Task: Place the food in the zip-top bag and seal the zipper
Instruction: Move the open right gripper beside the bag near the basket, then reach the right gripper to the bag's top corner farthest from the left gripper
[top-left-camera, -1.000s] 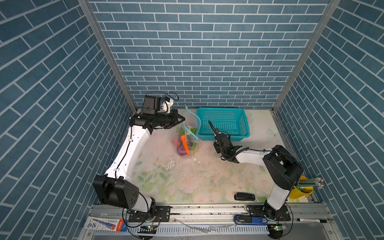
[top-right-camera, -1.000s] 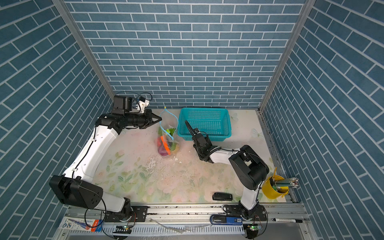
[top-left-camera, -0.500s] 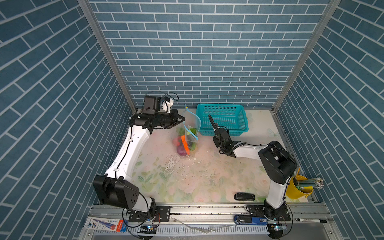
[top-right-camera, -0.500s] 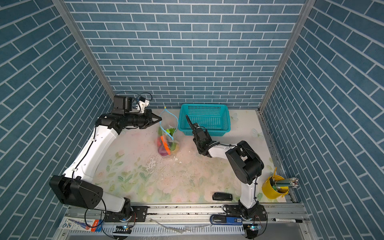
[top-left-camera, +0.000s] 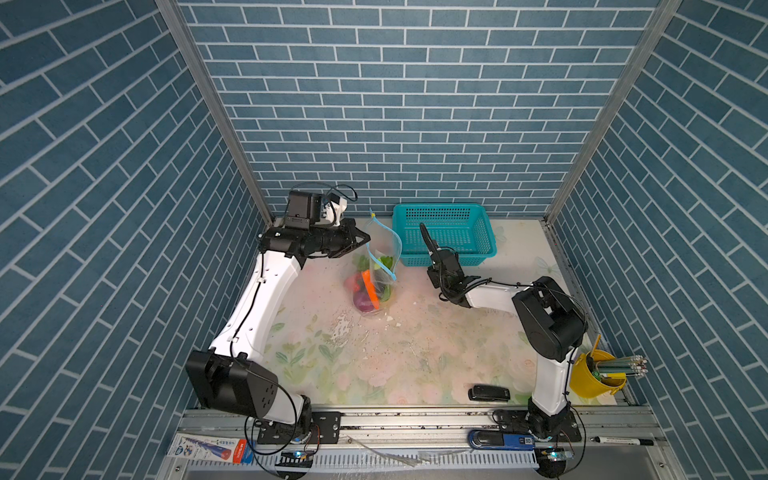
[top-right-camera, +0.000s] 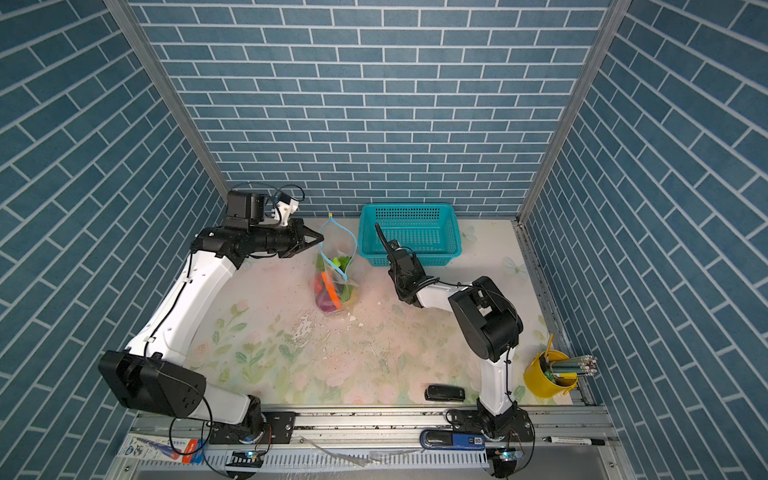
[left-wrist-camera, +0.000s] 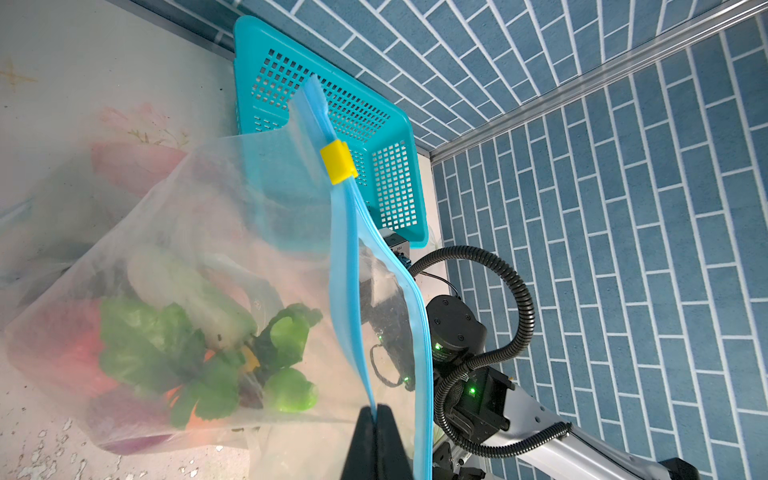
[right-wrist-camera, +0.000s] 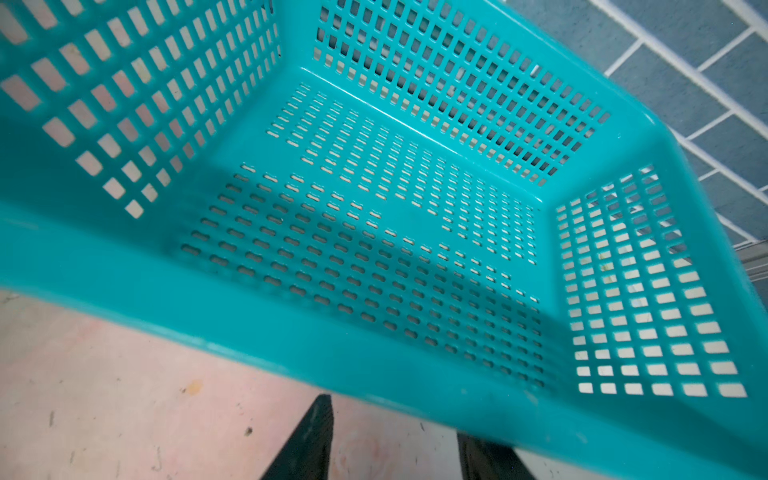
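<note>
Food (top-left-camera: 368, 286) looks fully bagged. I can see greens, carrot, purple onion and a red piece heaped in the bottom of the zip-top bag (top-left-camera: 380, 259), which hangs below my left gripper (left-wrist-camera: 376, 411). Those fingers are pinched fully together on one lip of the zipper (left-wrist-camera: 347, 257). The other lip bows away just beside them, so the mouth gapes open. The yellow slider (left-wrist-camera: 338, 161) sits well along the strip from them, at its end. My right gripper (right-wrist-camera: 392, 419) is about half open, with nothing between its fingers, pushing back the teal basket (right-wrist-camera: 291, 324), where I see no food. Filling is done, I judge, and sealing is all that's left.
</note>
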